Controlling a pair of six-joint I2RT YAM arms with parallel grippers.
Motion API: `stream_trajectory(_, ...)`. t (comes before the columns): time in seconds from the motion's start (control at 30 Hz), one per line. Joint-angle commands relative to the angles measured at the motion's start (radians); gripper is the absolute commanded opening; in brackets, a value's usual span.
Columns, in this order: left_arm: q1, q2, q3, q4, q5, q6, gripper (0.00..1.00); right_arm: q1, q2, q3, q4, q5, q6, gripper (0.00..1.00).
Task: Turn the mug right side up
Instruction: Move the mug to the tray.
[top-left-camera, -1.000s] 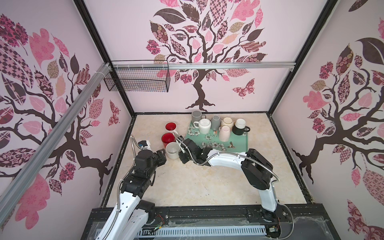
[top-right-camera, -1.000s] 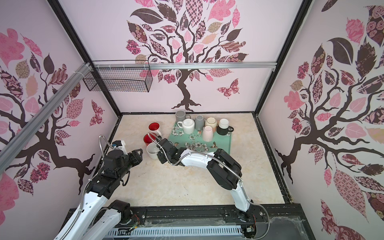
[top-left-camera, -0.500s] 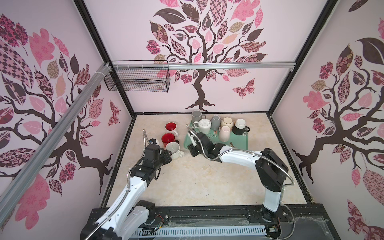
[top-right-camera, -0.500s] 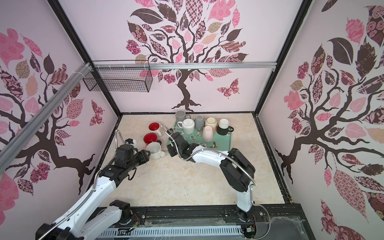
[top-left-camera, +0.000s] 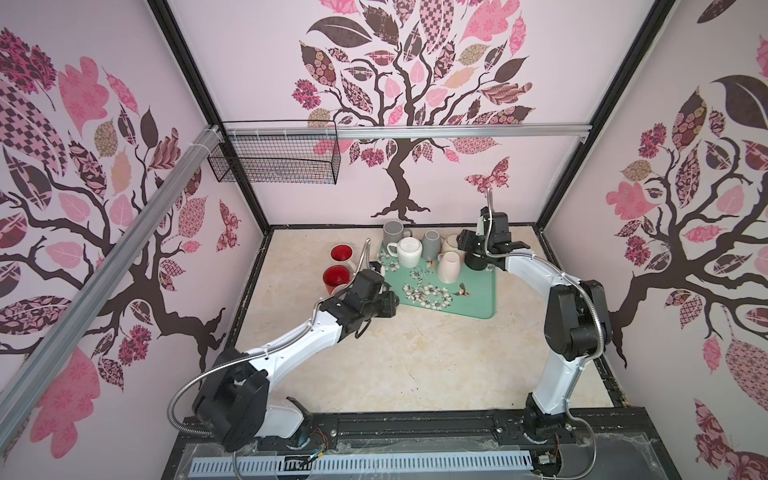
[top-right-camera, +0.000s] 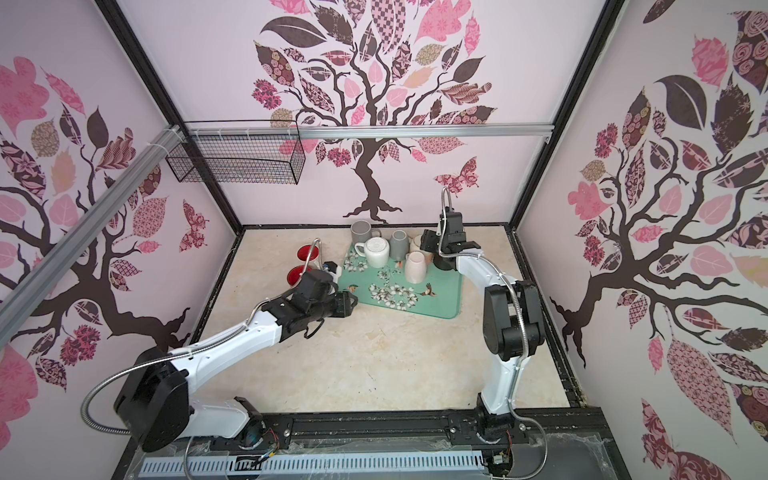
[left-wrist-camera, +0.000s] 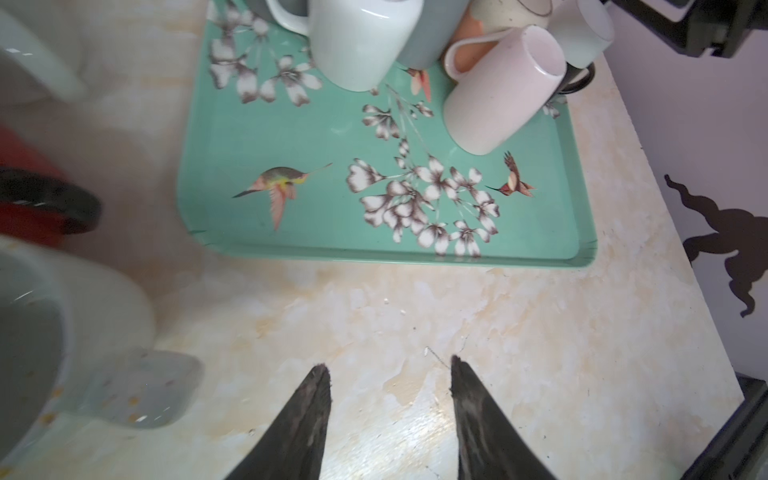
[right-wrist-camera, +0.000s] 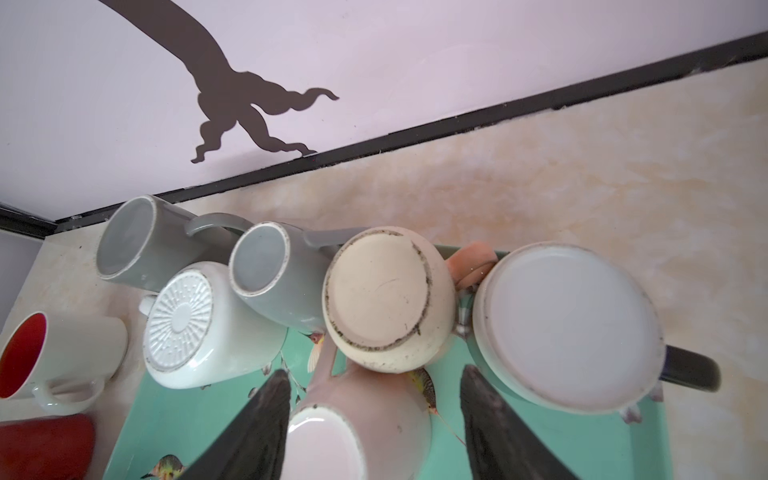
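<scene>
right claw (right-wrist-camera: 374, 372) hangs spread wide, gripping nothing, above the upside-down pink mug (right-wrist-camera: 374, 411) standing on the green tray (left-wrist-camera: 291, 137) among other mugs (right-wrist-camera: 178, 324); left claw (left-wrist-camera: 390, 363), also apart and empty, sits over the table (left-wrist-camera: 519, 332) beside the tray's edge

left wrist: speckled mug (left-wrist-camera: 70, 328) and red mug (left-wrist-camera: 33, 208) blurred, edge-cut | right wrist: pink mug (right-wrist-camera: 365, 428) edge-cut | both top views: dark-handled mug (top-left-camera: 474, 263) partly behind right arm (top-left-camera: 530, 268)
</scene>
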Motion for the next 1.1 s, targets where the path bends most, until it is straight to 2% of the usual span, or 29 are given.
stream_trajectory(0.0, -0.029, 0.074, 0.079, 0.019, 0.030, 0.035, 0.50, 0.025, 0.076, 0.076, -0.047, -0.076, 0.010, 0.67)
stream_trajectory(0.2, -0.042, 0.174, 0.140, 0.021, 0.096, 0.035, 0.49, 0.025, 0.086, 0.030, -0.015, -0.129, 0.032, 0.61)
stream_trajectory(0.37, -0.041, 0.201, 0.158, 0.009, 0.106, 0.052, 0.49, 0.025, 0.083, -0.016, 0.000, -0.150, 0.048, 0.54)
stream_trajectory(0.53, -0.041, 0.204, 0.159, -0.003, 0.109, 0.057, 0.49, 0.028, 0.027, -0.113, 0.055, -0.191, 0.122, 0.49)
stream_trajectory(0.8, -0.042, 0.225, 0.148, 0.013, 0.124, 0.049, 0.49, 0.067, -0.142, -0.350, 0.198, -0.211, 0.254, 0.55)
stream_trajectory(0.97, -0.044, 0.254, 0.159, 0.030, 0.153, 0.033, 0.47, 0.111, -0.237, -0.411, 0.213, -0.217, 0.287, 0.55)
stream_trajectory(1.07, -0.056, 0.267, 0.162, 0.045, 0.164, 0.022, 0.44, 0.114, -0.282, -0.423, 0.214, -0.195, 0.258, 0.57)
